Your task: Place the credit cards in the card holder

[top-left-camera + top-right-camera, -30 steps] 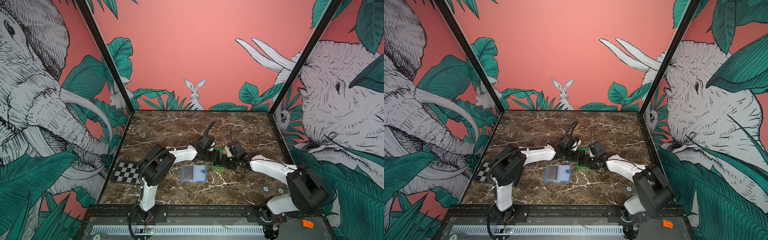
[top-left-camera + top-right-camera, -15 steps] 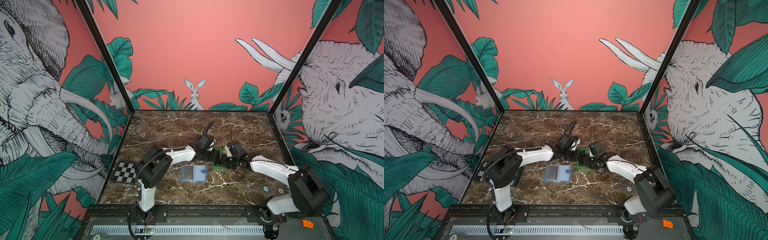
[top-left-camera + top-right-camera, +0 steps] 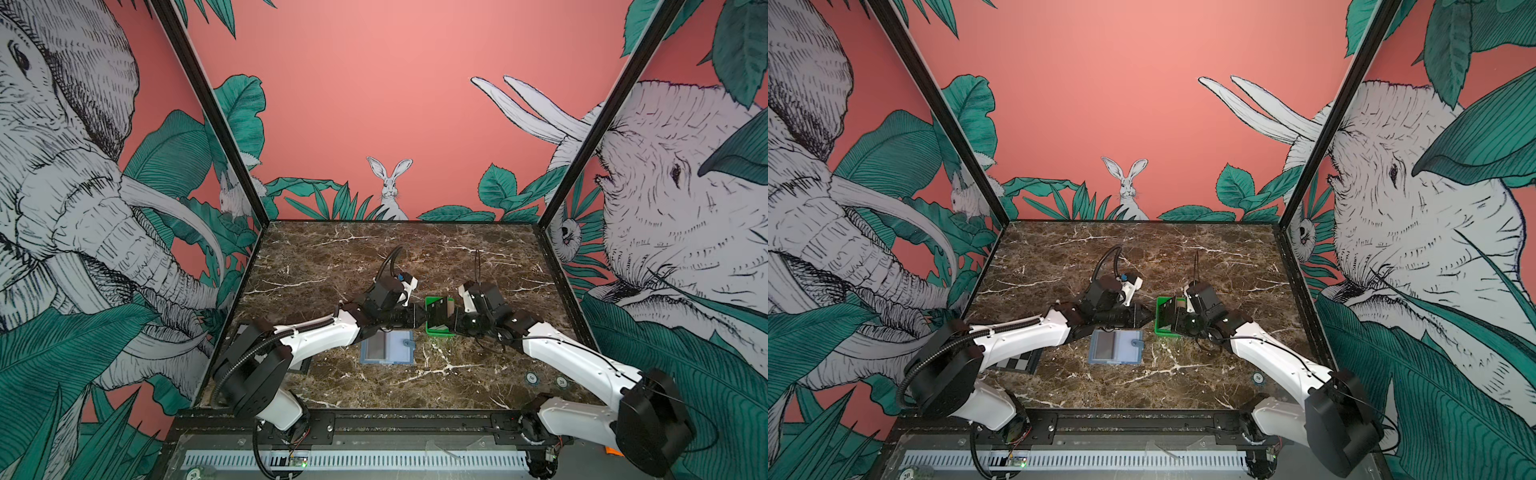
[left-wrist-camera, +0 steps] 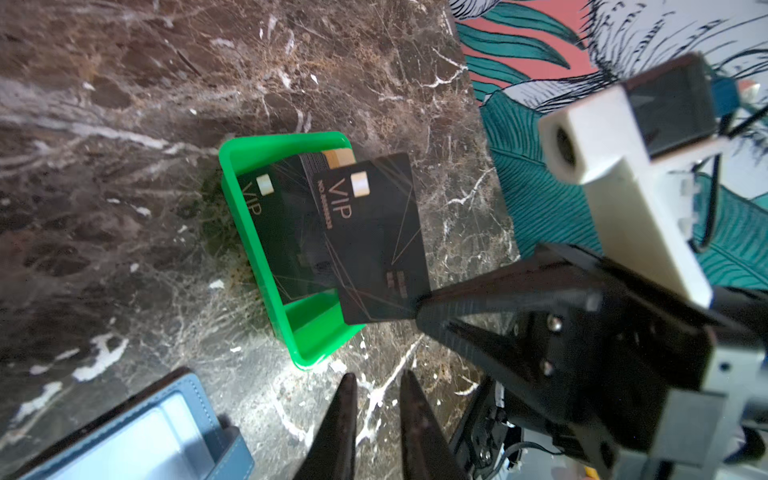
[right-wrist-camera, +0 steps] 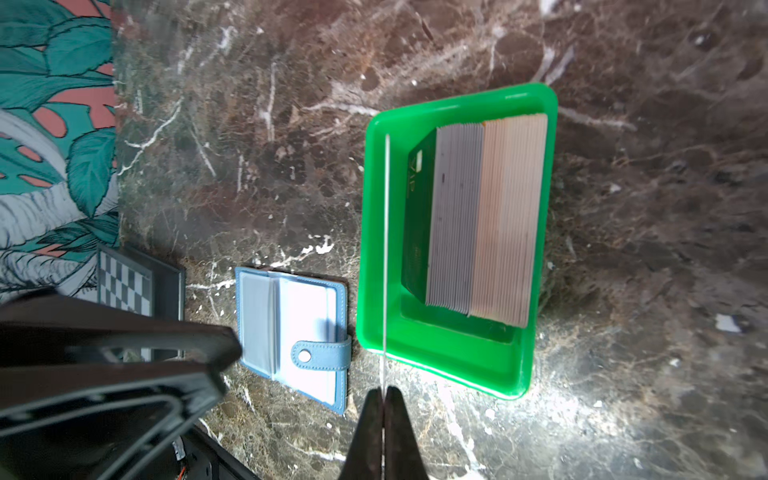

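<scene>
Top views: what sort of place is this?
Probably a purpose-built robot test cell, not a home: a marble-look tabletop boxed in by black frame posts and jungle-mural panels, left arm and right arm on a front rail, and a checkerboard plate.

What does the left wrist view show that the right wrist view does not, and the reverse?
Left wrist only: the printed face of the black VIP card, pinched at one corner by the right claw.
Right wrist only: that card edge-on as a thin line, the grey and tan edges of the card stack, the checkerboard plate, and the snap tab of the card holder.
Both: the green tray, the open card holder and the marble table.
</scene>
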`<state>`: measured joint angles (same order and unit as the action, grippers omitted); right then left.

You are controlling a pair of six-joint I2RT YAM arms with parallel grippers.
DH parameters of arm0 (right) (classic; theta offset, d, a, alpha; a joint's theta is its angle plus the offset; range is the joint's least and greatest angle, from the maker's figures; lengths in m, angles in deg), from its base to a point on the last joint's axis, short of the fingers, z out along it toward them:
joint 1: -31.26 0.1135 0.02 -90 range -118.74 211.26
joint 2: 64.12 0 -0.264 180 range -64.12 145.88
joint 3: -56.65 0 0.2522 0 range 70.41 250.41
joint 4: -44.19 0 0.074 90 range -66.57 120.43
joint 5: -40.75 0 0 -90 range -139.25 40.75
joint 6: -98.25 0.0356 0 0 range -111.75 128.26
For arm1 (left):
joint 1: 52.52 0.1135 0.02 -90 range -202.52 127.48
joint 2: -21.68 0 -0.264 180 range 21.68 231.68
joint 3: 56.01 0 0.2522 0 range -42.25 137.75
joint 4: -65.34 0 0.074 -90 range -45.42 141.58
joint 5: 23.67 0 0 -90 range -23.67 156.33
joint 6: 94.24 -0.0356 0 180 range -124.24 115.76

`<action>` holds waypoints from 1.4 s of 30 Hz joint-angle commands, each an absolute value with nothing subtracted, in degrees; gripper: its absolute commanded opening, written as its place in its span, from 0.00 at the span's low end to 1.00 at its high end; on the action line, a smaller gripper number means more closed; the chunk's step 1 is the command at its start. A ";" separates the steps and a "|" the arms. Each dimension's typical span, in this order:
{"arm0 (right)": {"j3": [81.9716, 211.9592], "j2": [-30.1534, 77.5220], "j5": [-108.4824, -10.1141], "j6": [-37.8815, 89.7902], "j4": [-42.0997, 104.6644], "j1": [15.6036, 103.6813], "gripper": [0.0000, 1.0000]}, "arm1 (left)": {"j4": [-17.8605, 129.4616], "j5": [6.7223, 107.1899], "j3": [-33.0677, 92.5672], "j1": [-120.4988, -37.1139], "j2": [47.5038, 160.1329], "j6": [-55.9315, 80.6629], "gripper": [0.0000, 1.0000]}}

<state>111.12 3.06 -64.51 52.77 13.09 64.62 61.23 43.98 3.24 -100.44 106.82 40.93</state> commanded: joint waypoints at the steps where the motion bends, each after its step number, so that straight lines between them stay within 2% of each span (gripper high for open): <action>1: 110.14 0.28 -65.44 50.22 12.95 64.83 0.00 | 72.46 39.77 -3.02 -99.45 102.25 45.81 0.24; 12: 104.37 -7.41 -73.42 54.10 22.03 64.82 0.00 | 89.87 33.39 -15.07 -98.90 97.87 53.02 0.26; 25: 99.96 -12.72 -83.46 61.57 33.86 64.93 0.00 | 119.18 25.80 -21.43 -94.04 105.79 65.11 0.31; 32: 98.84 -15.72 -86.55 65.34 38.66 64.97 0.00 | 131.48 22.52 -20.74 -91.83 111.10 71.54 0.32; 42: 97.62 -15.69 -88.13 68.27 43.01 65.01 0.00 | 131.92 21.76 -19.37 -91.38 110.54 72.11 0.35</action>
